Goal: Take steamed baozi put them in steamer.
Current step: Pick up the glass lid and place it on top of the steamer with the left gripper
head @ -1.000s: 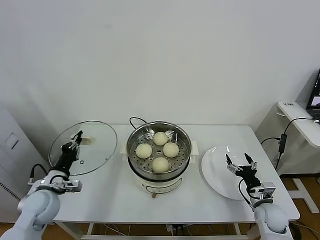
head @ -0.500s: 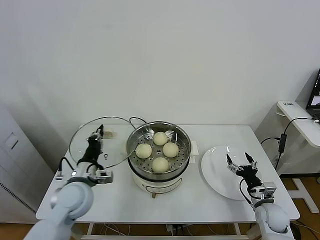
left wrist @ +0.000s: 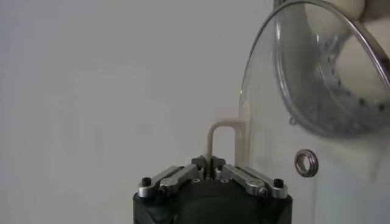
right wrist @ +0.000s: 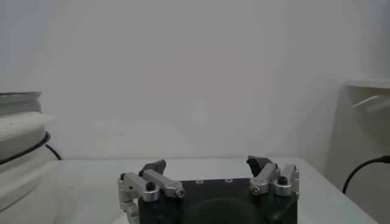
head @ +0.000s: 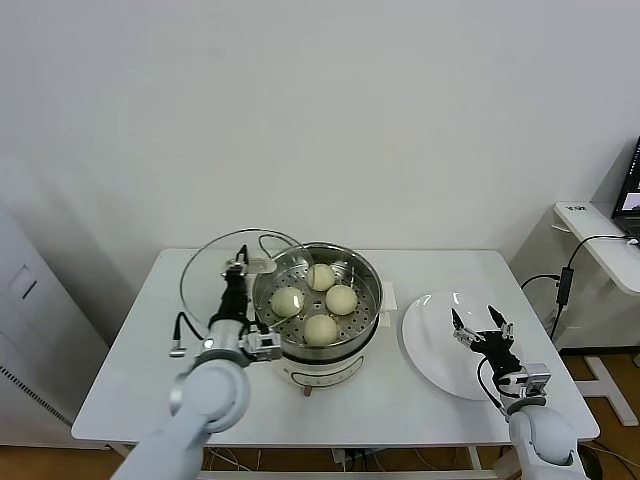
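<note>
Baozi: four steamed baozi [head: 318, 300] already in the steamer [head: 365, 273], centre of head view; two mid, one toward back, one toward front.
Steamer: shiny perforated basket on white pot base [head: 312, 374], mid worktop [head: 130, 380].
Left gripper [head: 238, 272]: fingers pinched shut on cream handle [left wrist: 223, 139] of glass lid [head: 215, 262]; lid held tilted, just left of steamer, its edge overlapping the rim in head view.
Right gripper [head: 479, 326]: fingers spread wide, holding nothing, parked over white plate [head: 425, 335] at lower right.
Handling (judgement): buns prob. soft, light, easily dented, maybe tacky; take w/ gentle grip across the widest part, from above. Lid looks stiff, fragile, slick glass; handle is the only safe hold, a thin loop, so it could swing.
Hidden / unclear: lid's far edge vs. steamer rim, touching or apart, can't tell. Left wrist view shows buns partly through the glass, partly past the lid's rim, cut off at upper right. Pot base front partly behind left arm. Plate's near edge behind right gripper.
</note>
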